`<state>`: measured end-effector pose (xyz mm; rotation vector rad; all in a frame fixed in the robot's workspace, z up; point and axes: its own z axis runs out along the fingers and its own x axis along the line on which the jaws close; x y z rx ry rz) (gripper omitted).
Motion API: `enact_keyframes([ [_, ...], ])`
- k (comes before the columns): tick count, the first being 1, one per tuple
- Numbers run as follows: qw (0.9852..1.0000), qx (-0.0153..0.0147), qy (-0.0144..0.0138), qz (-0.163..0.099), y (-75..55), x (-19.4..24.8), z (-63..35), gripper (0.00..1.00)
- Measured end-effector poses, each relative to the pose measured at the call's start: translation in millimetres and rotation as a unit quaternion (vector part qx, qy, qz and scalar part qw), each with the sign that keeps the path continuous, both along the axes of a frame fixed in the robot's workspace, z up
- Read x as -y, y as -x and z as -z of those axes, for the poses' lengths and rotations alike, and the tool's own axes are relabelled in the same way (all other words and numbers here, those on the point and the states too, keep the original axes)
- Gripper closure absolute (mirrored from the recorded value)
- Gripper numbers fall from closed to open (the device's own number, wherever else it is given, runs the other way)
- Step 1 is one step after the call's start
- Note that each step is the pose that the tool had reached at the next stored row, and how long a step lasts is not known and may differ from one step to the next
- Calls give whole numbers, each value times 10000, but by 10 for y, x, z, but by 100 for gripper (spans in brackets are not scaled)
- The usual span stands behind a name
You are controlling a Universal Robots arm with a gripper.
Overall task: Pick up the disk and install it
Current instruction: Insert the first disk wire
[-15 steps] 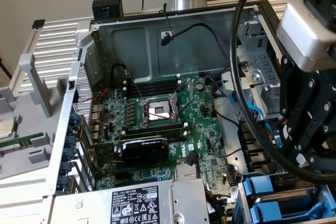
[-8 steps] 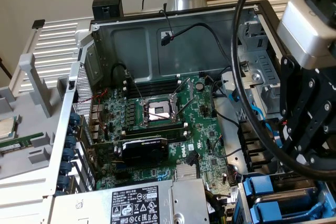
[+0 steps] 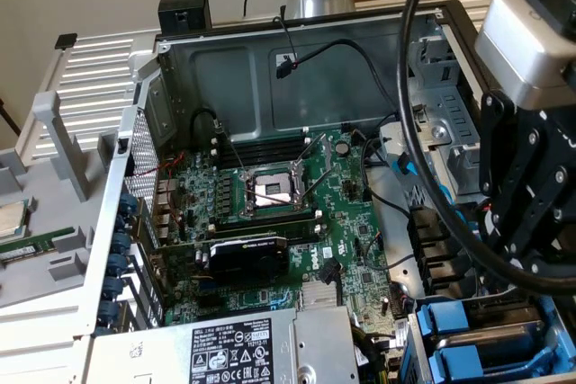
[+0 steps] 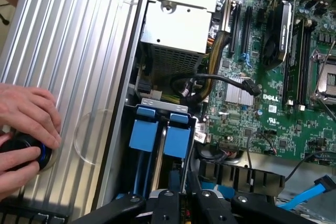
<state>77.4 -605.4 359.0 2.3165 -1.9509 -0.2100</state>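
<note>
- While the open computer case (image 3: 180, 69) lay flat with its inside facing up, the arm reached down over the drive bay at the exterior view's right. Its grey wrist housing was uppermost and the hand (image 4: 185, 200) pointed straight down into the case.
- The hand's black linkages hung just above two blue-railed drives that stood edge-up, side by side, in the bay. Whether the hand was open, closed or gripping something could not be told.
- The disk (image 4: 177, 141) seemed to be the drive directly in line with the hand, on the motherboard's side of the pair, though the view was too tight to be sure. It sat down in the bay, its blue end tab just beside that of the other blue-railed tray (image 4: 143, 134).
- A thick black cable (image 3: 423, 132) looped from the arm across the front of the case.
- The motherboard (image 3: 297, 222) lay in the case floor, carrying an open processor socket (image 3: 270, 191) and a black graphics card (image 3: 247, 254). A silver power supply (image 3: 234, 348) sat near the bay.
- A person's hands (image 4: 23, 124) rested on a ribbed silver panel (image 4: 84, 51) beside the case, around a black knob (image 4: 26, 150) with a blue ring, well apart from the robot's hand.
</note>
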Motion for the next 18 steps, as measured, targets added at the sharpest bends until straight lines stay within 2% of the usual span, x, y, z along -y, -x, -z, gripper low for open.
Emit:
enact_keyframes([
  [3,10000,-51,23,0,-11,-10,-2,82],
  [8,9999,-158,55,0,-39,-19,-17,82],
  [11,9998,-190,67,0,-56,-28,-25,82],
  [14,9997,-234,84,0,-83,-30,-31,82],
  [18,9996,-260,97,0,-115,-34,-35,82],
])
